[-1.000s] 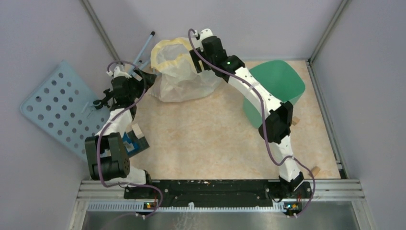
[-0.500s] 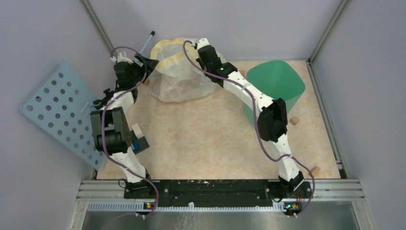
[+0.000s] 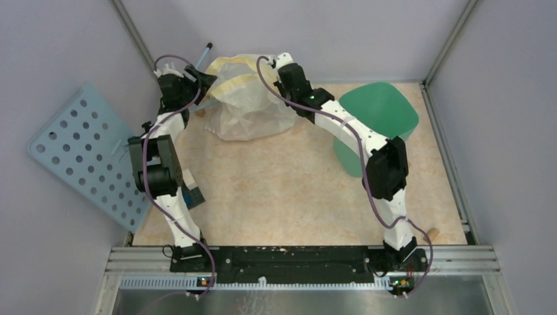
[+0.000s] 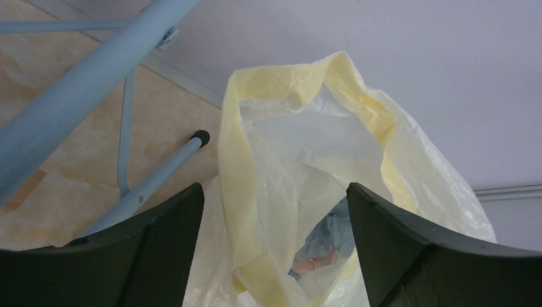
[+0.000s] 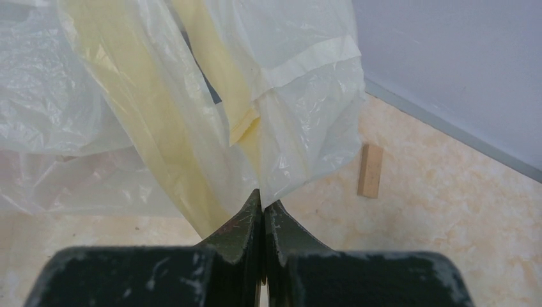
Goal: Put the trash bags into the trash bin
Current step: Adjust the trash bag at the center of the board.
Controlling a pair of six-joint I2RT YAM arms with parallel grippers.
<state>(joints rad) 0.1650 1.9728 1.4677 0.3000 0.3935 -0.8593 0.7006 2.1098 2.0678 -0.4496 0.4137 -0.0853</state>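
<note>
A whitish bag (image 3: 246, 108) with a yellow rim stands at the back of the table. My right gripper (image 3: 279, 65) is at its right rim, and the right wrist view shows the tips (image 5: 262, 195) shut, pinching the bag's edge (image 5: 300, 128). My left gripper (image 3: 200, 82) is open at the left rim, its jaws on either side of the yellow rim fold (image 4: 240, 192). Inside the bag's mouth lies a crumpled pale-blue piece (image 4: 326, 233), which may be the trash bag. The mint-green trash bin (image 3: 384, 108) stands tilted at the back right, partly behind my right arm.
A pale-blue perforated board (image 3: 75, 144) leans at the left wall, with its blue legs (image 4: 83, 77) close to my left gripper. Small wooden blocks (image 5: 370, 169) (image 3: 432, 233) lie on the floor. A blue-and-white box (image 3: 190, 193) sits by the left arm.
The left arm swung back to the bag's left rim, its jaws narrowing a little. The right gripper shut on the bag's right rim and shifted slightly down.
</note>
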